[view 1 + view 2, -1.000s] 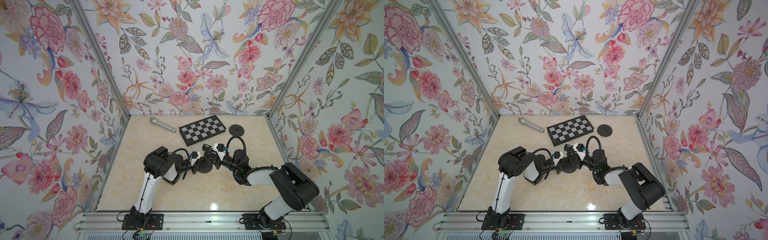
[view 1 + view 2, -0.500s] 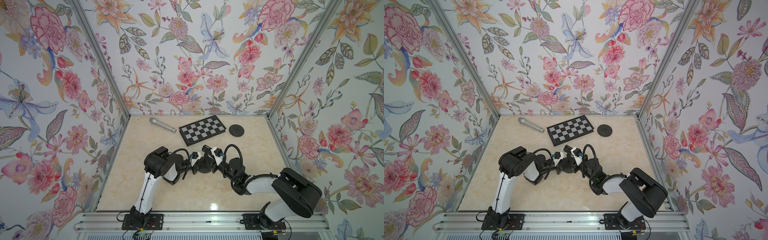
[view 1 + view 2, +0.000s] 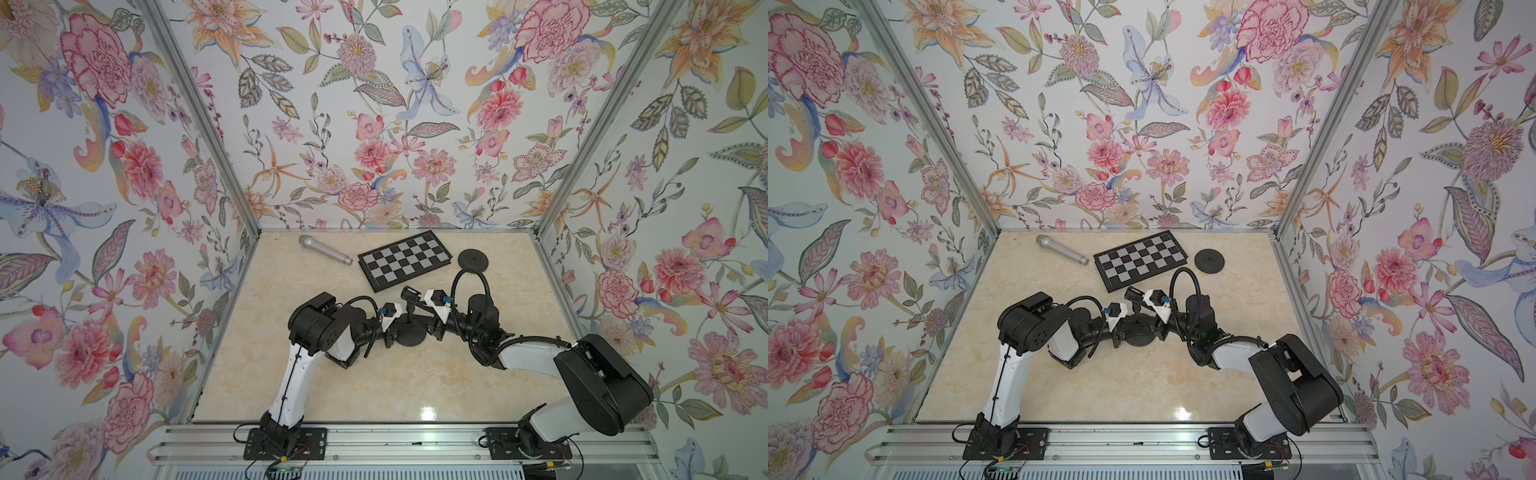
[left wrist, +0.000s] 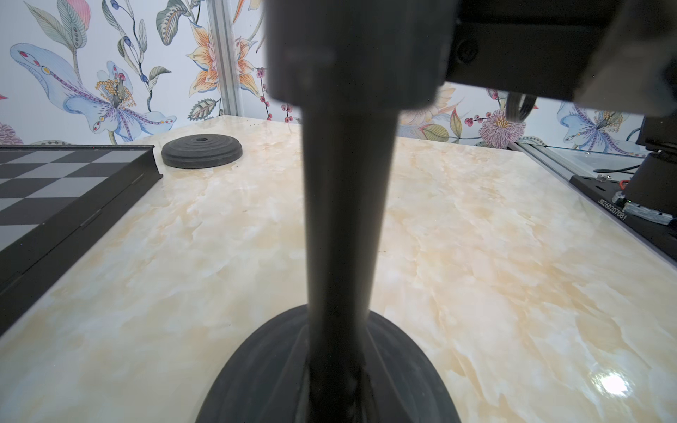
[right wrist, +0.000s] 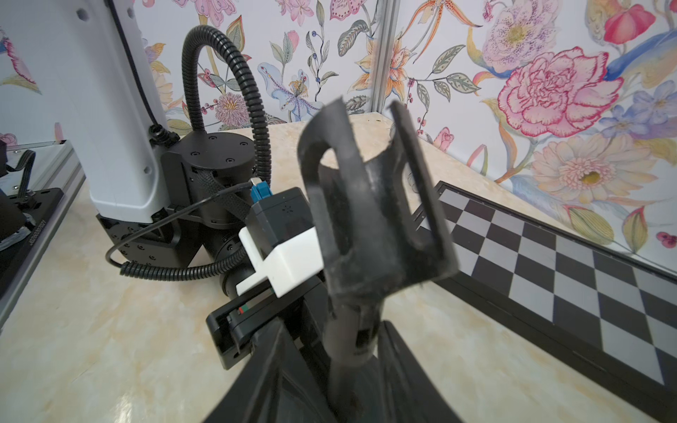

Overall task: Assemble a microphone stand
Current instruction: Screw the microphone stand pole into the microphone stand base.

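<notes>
A microphone stand (image 3: 411, 330) is set upright in the middle of the bench (image 3: 374, 386), with bare marble toward the near edge. The left gripper (image 3: 392, 332) is closed around its pole just above the base, the contact hidden. The right gripper (image 5: 333, 326) is parted narrowly around the pole (image 4: 344, 219), shown best in the right wrist view. The microphone (image 3: 324, 249) is laid by the far left corner.

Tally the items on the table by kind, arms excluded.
microphone: 1
chessboard: 1
pole with clip: 1
round bases: 2, the second under the pole
Total: 5
</notes>
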`<state>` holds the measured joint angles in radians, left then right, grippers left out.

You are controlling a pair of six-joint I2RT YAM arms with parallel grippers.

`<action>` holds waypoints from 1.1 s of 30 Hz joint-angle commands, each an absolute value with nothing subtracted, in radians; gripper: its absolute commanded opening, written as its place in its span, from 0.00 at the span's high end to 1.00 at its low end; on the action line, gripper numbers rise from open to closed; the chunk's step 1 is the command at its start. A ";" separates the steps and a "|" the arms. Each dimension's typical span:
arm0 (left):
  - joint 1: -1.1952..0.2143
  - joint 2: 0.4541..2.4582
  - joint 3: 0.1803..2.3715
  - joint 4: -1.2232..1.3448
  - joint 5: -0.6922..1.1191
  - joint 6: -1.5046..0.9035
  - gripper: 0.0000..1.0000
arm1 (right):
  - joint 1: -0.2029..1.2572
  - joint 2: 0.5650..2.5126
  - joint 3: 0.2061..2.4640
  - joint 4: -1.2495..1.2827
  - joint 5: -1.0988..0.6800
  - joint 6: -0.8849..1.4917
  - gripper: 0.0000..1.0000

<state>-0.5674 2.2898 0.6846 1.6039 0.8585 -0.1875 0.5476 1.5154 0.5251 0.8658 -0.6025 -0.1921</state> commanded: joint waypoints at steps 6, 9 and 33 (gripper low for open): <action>-0.572 2.384 0.654 1.841 0.872 -0.185 0.80 | 0.531 1.578 0.613 0.865 -0.681 -0.206 0.56; -0.573 2.375 0.652 1.841 0.862 -0.183 0.79 | 0.534 1.590 0.603 0.921 -0.633 -0.134 0.78; -0.555 2.341 0.628 1.841 0.826 -0.161 0.74 | 0.804 1.431 0.388 1.038 -0.086 -0.125 0.55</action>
